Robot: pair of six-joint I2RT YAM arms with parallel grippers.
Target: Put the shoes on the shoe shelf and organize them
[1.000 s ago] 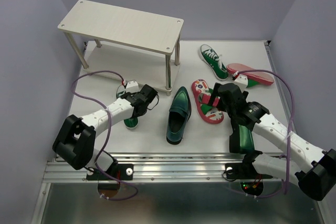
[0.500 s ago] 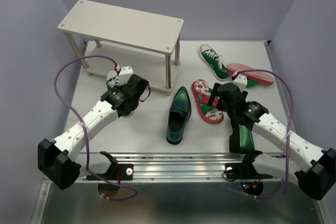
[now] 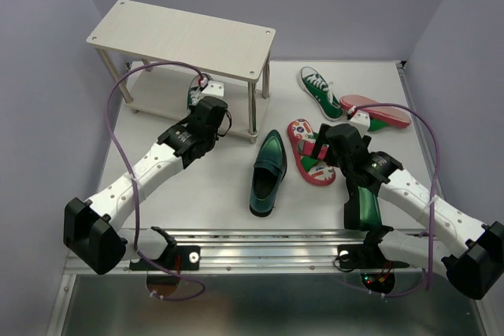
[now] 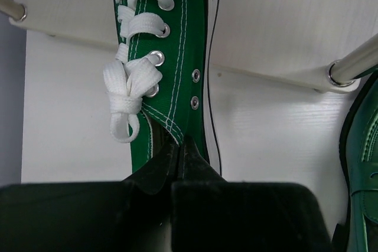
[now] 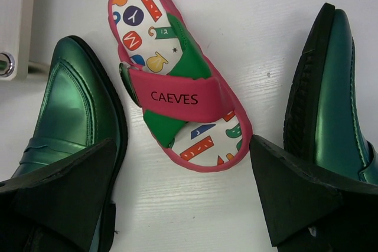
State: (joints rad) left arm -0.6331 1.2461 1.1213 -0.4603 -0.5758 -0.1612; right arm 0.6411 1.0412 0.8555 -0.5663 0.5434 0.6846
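My left gripper is shut on the side of the opening of a green canvas sneaker, whose toe reaches over the lower board of the shoe shelf. The left wrist view shows the sneaker in the closed gripper, above the lower board. My right gripper is open, well above a red flip-flop. In the right wrist view the gripper straddles the flip-flop's toe end without touching it. One dark green loafer lies mid-table, the other under my right arm.
The second green sneaker and second flip-flop lie at the back right. A silver shelf leg stands right of the held sneaker. Purple walls enclose the table on three sides.
My left arm has carried the sneaker from the left of the table back, up to the shelf's lower board. The right arm has not moved.
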